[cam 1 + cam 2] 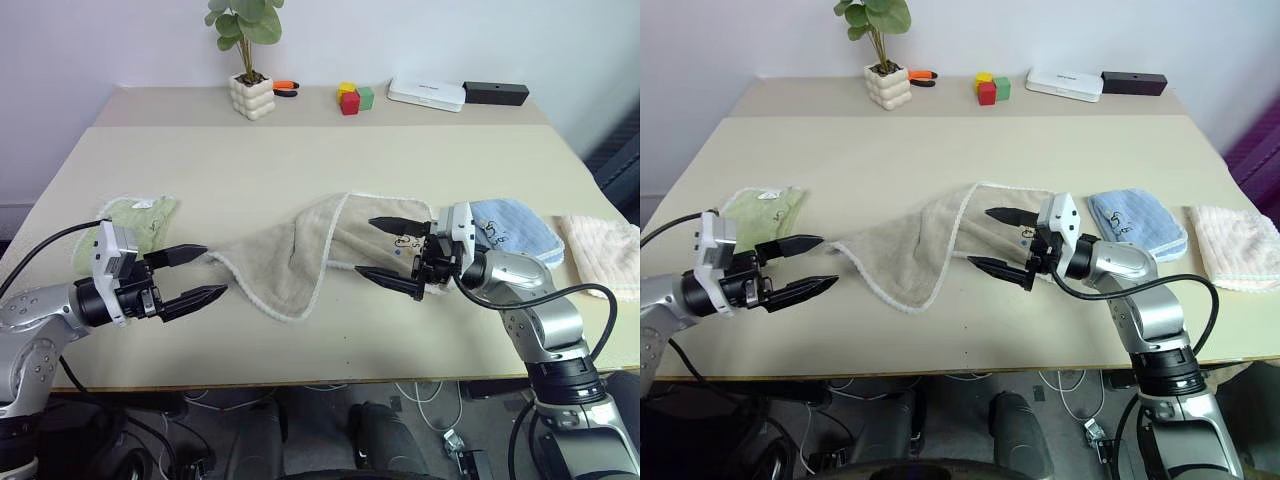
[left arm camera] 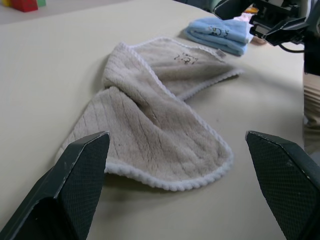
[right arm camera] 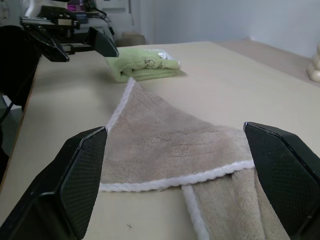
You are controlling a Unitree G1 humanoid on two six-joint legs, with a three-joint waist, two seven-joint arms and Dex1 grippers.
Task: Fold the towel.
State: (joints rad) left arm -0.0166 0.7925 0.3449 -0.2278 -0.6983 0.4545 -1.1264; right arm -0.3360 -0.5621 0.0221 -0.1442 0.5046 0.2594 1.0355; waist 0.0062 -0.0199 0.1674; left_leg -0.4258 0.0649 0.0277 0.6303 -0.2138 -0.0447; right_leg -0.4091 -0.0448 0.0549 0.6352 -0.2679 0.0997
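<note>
Gaping wide and holding nothing, the left gripper (image 1: 196, 275) and right gripper (image 1: 393, 256) flank the beige-tan terry towel with whitish edging (image 1: 300, 250), which lies twisted and partly doubled over mid-table. Pinching through both bunched layers would likely lock in the crooked fold, and a stray reach could drag the folded light blue towel (image 1: 515, 232).

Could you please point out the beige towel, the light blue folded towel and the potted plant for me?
beige towel (image 1: 290, 262), left eye view, middle of the cloth.
light blue folded towel (image 1: 520, 232), left eye view, top face.
potted plant (image 1: 251, 97), left eye view, white pot.

Silver arms, black cables, black fingers (image 1: 398, 222).
</note>
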